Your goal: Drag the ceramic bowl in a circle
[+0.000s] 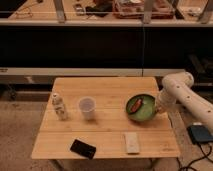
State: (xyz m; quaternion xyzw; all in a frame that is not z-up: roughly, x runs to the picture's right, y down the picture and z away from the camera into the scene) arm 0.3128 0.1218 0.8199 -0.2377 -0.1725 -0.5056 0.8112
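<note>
Held above the light wooden surface [105, 137] near its right edge, the round shallow green ceramic bowl [140, 108] holds a small brown-orange piece [136, 105]. The white arm's gripper [158, 106] is at the bowl's right rim; whether its jaws are wide or narrow cannot be told. Left of the bowl stands a translucent white plastic cup [87, 107], with a small pale bottle [59, 106] toward the left edge, and a flat black rectangular object [83, 148] and pale rectangular block [132, 142] along the front edge.

One camera looks down from the front, raised and set back, taking in the whole wooden table [107, 127] and dark shelving [100, 45] behind. The gripper [158, 109] sits at the green bowl's [141, 108] right rim, holding it, at mid distance
</note>
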